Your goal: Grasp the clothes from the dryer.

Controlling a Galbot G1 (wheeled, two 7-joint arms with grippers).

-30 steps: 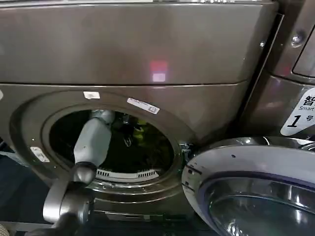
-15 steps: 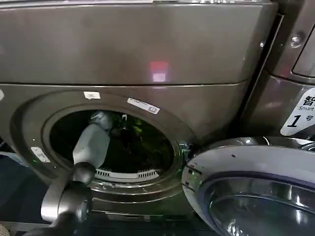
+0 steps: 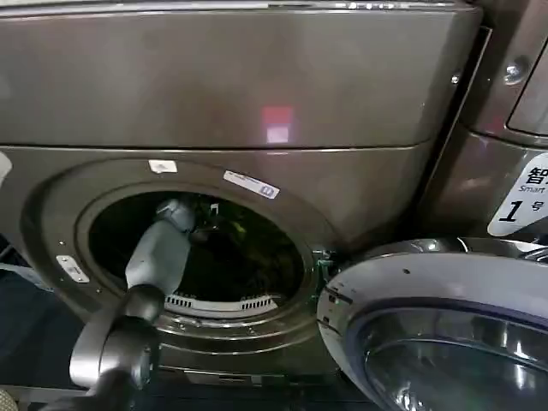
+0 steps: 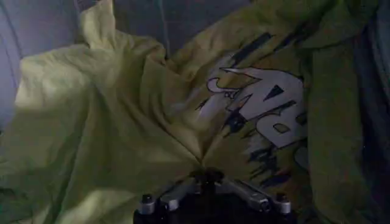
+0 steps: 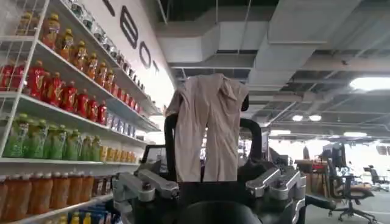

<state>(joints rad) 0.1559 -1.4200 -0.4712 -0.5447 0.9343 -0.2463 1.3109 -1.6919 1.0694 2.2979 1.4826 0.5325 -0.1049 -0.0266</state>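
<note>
Left hand [image 4: 207, 176] sits deep inside the dryer [image 3: 257, 111] drum, fingers pinched together on a fold of the yellow printed shirt [image 4: 122, 122]. Round door [image 3: 437, 325] hangs open at right. Right hand [image 5: 210, 176] is raised, open in front of a beige cloth [image 5: 207, 122].

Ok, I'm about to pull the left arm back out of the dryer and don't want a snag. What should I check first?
1. Dryer door swung open: ok.
2. Left gripper inside the drum: ok.
3. Left gripper shut on yellow garment: ok, folds gather at its tips.
4. Garment free of other laundry: cannot tell.
5. Right gripper free: ok, beige cloth hangs in front of it.
</note>
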